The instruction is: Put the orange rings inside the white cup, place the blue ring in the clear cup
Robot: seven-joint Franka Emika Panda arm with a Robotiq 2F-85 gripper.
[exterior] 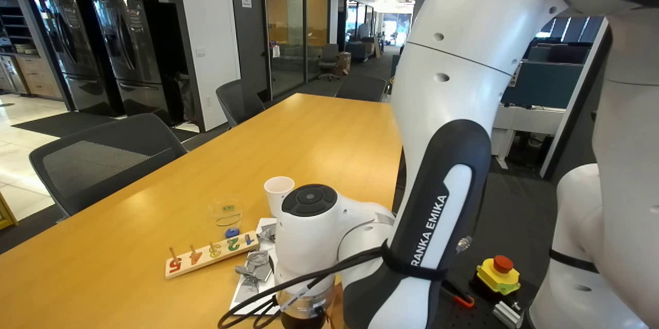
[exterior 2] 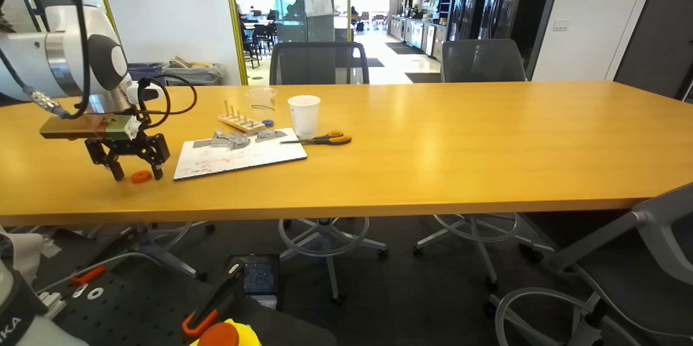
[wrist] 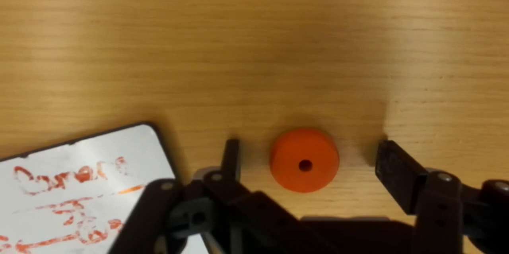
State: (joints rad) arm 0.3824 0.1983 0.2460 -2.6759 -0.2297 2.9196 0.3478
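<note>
The hand [wrist: 310,152] straddles an orange ring [wrist: 292,156] (fingers [wrist: 397,178] clear of it)

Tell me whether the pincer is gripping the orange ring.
No, the wrist view shows the pincer open, with tabletop visible between it and the orange ring on both sides.

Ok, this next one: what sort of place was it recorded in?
Most likely a shared office space, perhaps a break area: mesh-backed chairs stand around a long wood-topped table, tall stainless-steel refrigerators stand beyond it, and there is a glass-fronted room further back.
</note>
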